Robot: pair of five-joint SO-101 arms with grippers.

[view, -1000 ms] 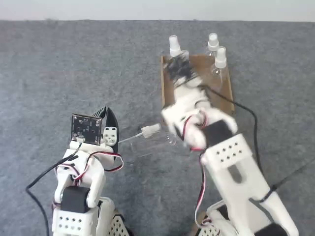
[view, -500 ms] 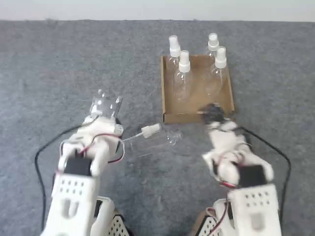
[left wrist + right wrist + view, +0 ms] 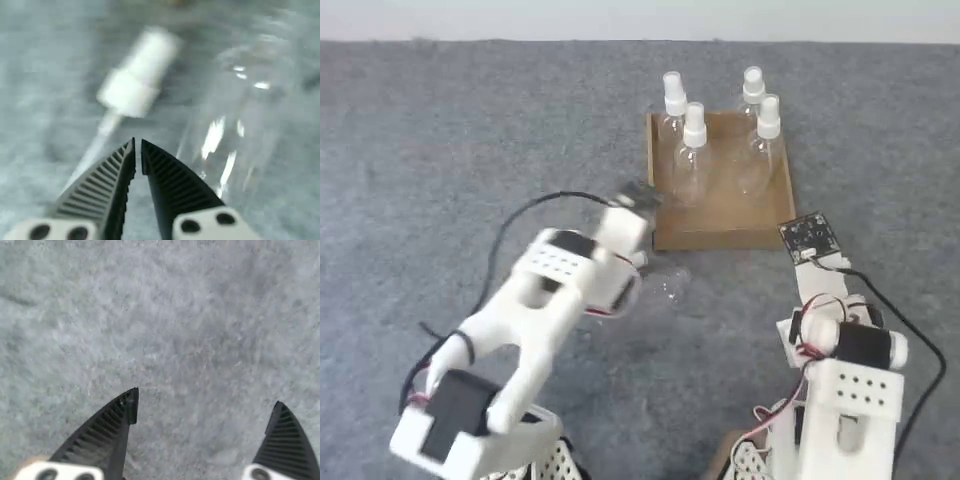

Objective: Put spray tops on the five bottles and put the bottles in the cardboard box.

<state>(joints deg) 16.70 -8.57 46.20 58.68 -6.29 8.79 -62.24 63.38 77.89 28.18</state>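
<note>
Grey carpet (image 3: 470, 130): clear bottle (image 3: 240, 115) lying beside white spray top (image 3: 137, 80).

In the high view the left arm (image 3: 570, 280) lies over the bottle (image 3: 668, 285) on the bench (image 3: 440, 150), so just its round end peeks out. The arm's front end is a blur. In the left wrist view the spray top (image 3: 137, 75) and the bottle beside it look fuzzy, and the bottle runs off the edge. In the right wrist view both fingers of the right claw (image 3: 206, 397) are cut off at the edge.
</note>
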